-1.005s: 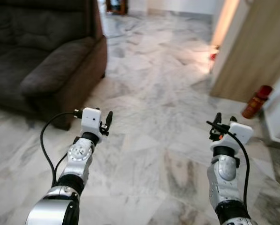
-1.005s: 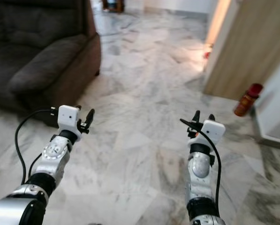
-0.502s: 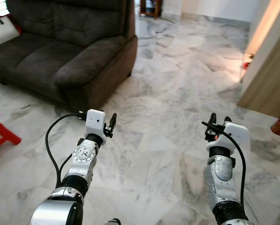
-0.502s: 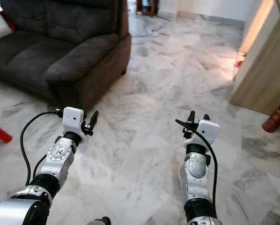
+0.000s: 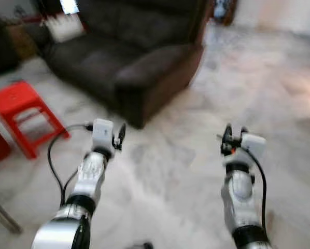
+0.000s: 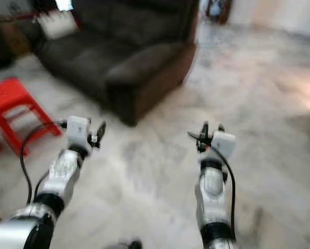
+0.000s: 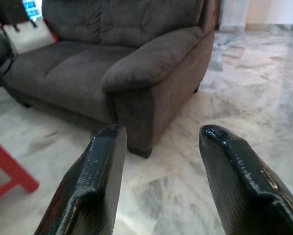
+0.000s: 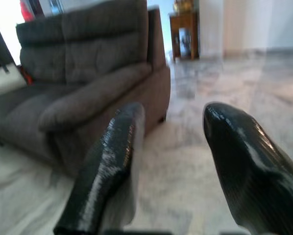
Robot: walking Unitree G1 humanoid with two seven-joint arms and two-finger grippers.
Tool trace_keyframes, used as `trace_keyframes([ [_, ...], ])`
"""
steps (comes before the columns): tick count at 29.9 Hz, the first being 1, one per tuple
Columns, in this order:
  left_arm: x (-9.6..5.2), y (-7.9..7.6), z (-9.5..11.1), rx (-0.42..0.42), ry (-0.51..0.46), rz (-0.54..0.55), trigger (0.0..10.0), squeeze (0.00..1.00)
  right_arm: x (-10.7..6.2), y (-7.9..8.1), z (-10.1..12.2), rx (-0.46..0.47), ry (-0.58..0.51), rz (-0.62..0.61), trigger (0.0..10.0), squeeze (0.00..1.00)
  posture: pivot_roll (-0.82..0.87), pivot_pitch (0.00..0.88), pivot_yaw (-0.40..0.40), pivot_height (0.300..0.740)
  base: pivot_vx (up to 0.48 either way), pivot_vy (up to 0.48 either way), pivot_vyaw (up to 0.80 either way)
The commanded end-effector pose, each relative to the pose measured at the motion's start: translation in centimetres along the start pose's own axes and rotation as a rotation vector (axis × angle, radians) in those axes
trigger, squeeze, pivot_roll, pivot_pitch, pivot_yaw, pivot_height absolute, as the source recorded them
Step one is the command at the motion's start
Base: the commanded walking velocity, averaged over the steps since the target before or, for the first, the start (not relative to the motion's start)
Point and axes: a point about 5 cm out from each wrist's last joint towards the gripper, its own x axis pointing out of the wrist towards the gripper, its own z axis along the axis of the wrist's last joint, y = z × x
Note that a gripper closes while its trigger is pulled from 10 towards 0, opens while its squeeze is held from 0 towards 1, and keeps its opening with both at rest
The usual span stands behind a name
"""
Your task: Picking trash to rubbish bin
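Note:
Both arms are held out in front of me above a marble floor (image 5: 175, 171). My left gripper (image 7: 158, 139) is open, with bare floor and a sofa corner between its two black fingers (image 7: 95, 181). My right gripper (image 8: 171, 122) is open too, nothing between its fingers (image 8: 107, 161). In the eye views the left gripper (image 5: 120, 136) is at centre left and the right gripper (image 5: 233, 136) at centre right. No trash and no rubbish bin can be made out; the eye views are blurred.
A dark grey sofa (image 5: 139, 57) stands ahead and to the left, its armrest (image 7: 151, 61) nearest me. A white bag (image 7: 26, 35) lies on its seat. A red stool (image 5: 23, 104) stands at the left. A wooden side table (image 8: 184, 27) is beyond the sofa.
The whole picture has swung to the left: the sofa has come to the centre, a red stool has entered at left, the wooden door and red bottle have left. Both arms keep their pose.

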Motion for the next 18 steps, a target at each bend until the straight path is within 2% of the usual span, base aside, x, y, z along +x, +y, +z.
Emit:
trace_keyframes([
  [1, 0.1, 0.0, 0.1, -0.004, 0.002, 0.001, 10.0, 0.0, 0.3, -0.2, 0.6, 0.01, -0.019, -0.014, 10.0, 0.0, 0.05, 0.096, -0.001, 0.74, 0.0, 0.0, 0.8],
  [5, 0.3, 0.0, 0.3, -0.014, -0.001, 0.005, 10.0, 0.0, 0.4, 0.1, 0.8, 0.016, -0.025, -0.008, 10.0, 0.0, 0.06, 0.101, 0.003, 0.74, 0.0, 0.0, 0.8],
  [9, 0.4, 0.0, 0.5, -0.01, -0.009, 0.004, 10.0, 0.0, 0.5, 0.3, 0.7, 0.02, -0.021, 0.0, 10.0, 0.0, 0.07, 0.107, 0.003, 0.74, 0.0, 0.459, 0.8],
  [18, 0.4, 0.0, 0.6, 0.016, -0.016, 0.002, 10.0, 0.0, 0.6, 1.0, 0.8, 0.038, -0.016, 0.022, 10.0, 0.0, 0.09, 0.123, 0.005, 0.74, 0.0, 0.0, 0.8],
])
